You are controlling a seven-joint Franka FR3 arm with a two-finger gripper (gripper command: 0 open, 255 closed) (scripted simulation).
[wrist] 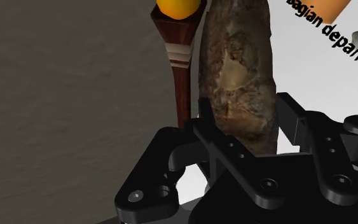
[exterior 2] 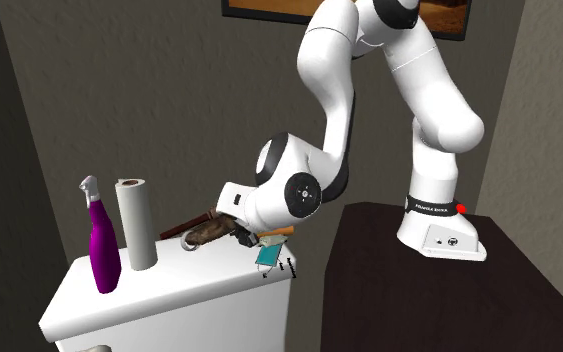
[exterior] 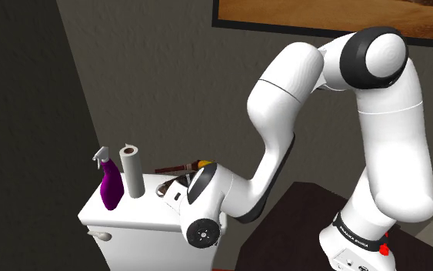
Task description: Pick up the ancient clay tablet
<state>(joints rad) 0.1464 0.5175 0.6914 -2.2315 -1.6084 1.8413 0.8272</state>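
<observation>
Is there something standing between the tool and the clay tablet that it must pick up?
Nothing visible does. In the wrist view, the mottled brown tablet sits right at the tool. A reddish-brown stick with an orange tip lies close beside the tablet, not between them.

Grey walls; a framed picture; a white unit.

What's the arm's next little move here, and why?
Probably a slow, straight lift. The end effector seems to clasp the brown tablet from both sides. The tablet looks to lie low on the white top, with a brown stick right beside it.
</observation>
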